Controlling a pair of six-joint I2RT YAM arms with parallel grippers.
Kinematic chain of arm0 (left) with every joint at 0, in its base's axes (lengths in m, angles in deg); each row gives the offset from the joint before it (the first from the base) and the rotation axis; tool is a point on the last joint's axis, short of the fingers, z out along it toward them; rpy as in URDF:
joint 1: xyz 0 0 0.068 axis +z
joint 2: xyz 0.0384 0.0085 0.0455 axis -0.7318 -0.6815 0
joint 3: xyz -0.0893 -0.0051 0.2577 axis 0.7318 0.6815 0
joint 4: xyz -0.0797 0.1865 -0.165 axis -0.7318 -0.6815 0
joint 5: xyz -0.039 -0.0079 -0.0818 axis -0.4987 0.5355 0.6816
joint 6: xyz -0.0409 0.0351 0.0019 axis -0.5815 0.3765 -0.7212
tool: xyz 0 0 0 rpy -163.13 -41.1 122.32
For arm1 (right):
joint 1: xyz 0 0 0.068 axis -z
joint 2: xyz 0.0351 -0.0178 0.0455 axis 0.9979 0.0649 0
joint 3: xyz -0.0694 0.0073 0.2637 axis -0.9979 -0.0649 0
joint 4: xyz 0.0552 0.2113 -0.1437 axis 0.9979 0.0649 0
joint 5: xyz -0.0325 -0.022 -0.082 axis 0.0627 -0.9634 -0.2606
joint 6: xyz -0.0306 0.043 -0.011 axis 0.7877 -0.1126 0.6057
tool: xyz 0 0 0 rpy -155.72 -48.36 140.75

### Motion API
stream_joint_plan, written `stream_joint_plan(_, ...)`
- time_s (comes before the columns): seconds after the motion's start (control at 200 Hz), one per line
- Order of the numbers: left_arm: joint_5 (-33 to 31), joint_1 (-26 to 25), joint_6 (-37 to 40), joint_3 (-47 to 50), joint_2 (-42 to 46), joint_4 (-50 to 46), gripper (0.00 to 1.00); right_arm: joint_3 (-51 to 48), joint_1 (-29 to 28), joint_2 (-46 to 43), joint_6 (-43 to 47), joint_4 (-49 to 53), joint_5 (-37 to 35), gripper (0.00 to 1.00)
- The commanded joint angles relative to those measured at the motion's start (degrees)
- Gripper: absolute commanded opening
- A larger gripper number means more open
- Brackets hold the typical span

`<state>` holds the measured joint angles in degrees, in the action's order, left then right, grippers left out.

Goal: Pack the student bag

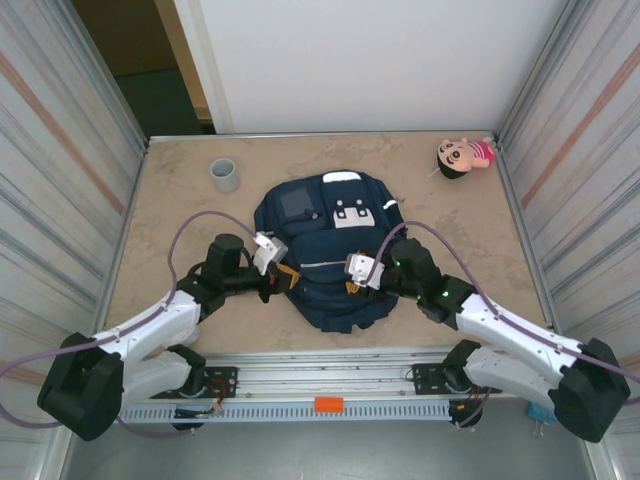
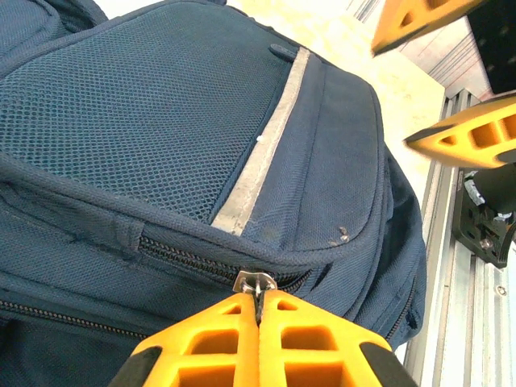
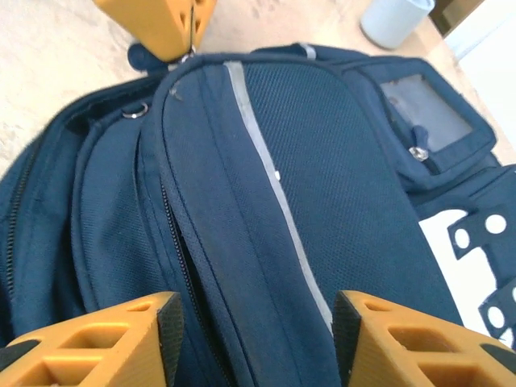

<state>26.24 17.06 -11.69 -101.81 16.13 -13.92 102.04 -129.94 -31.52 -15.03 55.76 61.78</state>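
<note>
Presently: student bag [image 1: 325, 260], navy, lying flat on the table [image 1: 190, 205], reached by both arms. Left gripper [image 2: 260, 302]: jaws pressed together, pinching the metal zipper pull [image 2: 255, 281] at their tips. Right gripper [image 3: 256, 322]: jaws standing apart, the front pocket's edge between them, nothing held. Step judged: unzipping a compartment. Next move likely calls for the right jaws to pin the fabric while the left draws the pull along its track.

Bright, even light from above for us, soft shadows hugging the student bag [image 1: 310, 245]. We see the table [image 2: 339, 40] blown out pale in the left wrist view.
</note>
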Motion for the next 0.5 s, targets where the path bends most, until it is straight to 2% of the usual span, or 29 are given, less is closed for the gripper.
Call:
stream_joint_plan(0.0, 0.95, 0.19, -1.17, -2.41, 1.38, 2.48, 0.0, -0.57, -1.0, 3.41, 3.28, -7.14, -3.24, 0.5)
stream_joint_plan(0.05, 0.86, 0.2, -1.09, -2.5, 1.56, 1.82, 0.0, -0.74, -0.99, 4.62, 4.08, -8.9, -3.3, 0.44)
stream_joint_plan(0.291, -2.33, 0.17, -3.43, -1.43, 3.08, 0.35, 0.0, -1.12, -0.92, 9.69, 7.67, -13.21, -2.61, 0.0)
stream_joint_plan(0.496, -3.04, -2.67, -6.36, -0.04, 1.32, 2.11, 0.0, -0.97, -1.68, 13.09, 7.73, -18.88, -0.21, 0.0)
